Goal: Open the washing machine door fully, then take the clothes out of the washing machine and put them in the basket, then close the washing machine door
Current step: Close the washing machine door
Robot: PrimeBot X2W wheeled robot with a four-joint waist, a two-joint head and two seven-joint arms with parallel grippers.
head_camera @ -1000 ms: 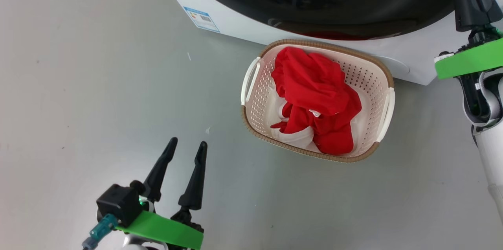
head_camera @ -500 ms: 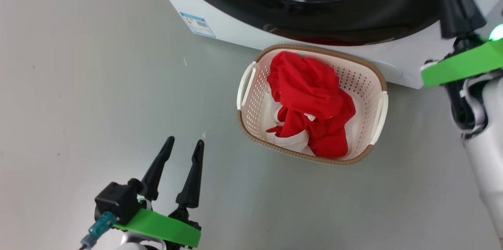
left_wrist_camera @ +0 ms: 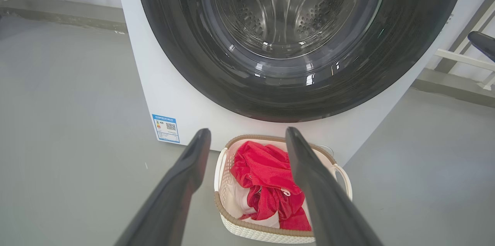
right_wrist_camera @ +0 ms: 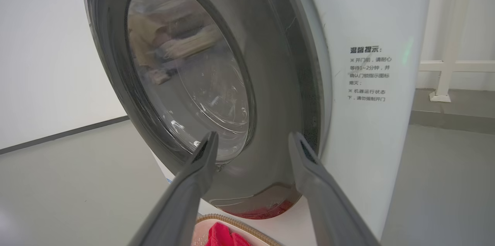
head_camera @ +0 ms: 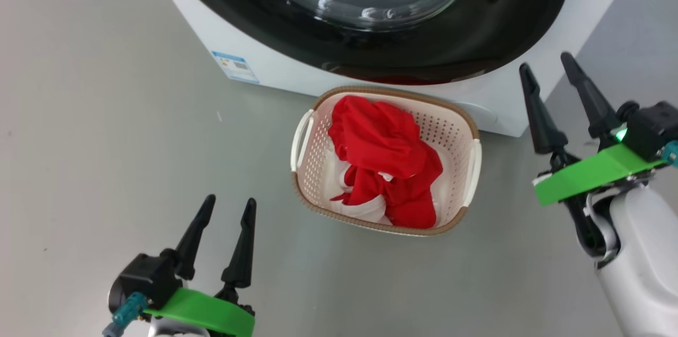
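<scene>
Clothes (head_camera: 386,162), a red heap with white parts, lie inside the basket (head_camera: 310,178), which stands on the grey floor just in front of the washing machine (head_camera: 280,69), below the door. The washing machine door (head_camera: 503,24) looks swung to, its black rim flush against the white front in both wrist views, and the drum seen through the glass appears empty. So the job seems to be at its last step, closing the door, or just past it.

The right gripper (head_camera: 545,61) hovers near the machine's lower right corner, clear of the door, its fingers spread wide and holding nothing. The left gripper (head_camera: 231,200) is held high above the floor, well apart from the basket, fingers likewise wide and empty.

Whether the latch has caught cannot be told. If it has not, the next move calls for a firm, square push on the black rim; otherwise only drawing the arms clear remains.
</scene>
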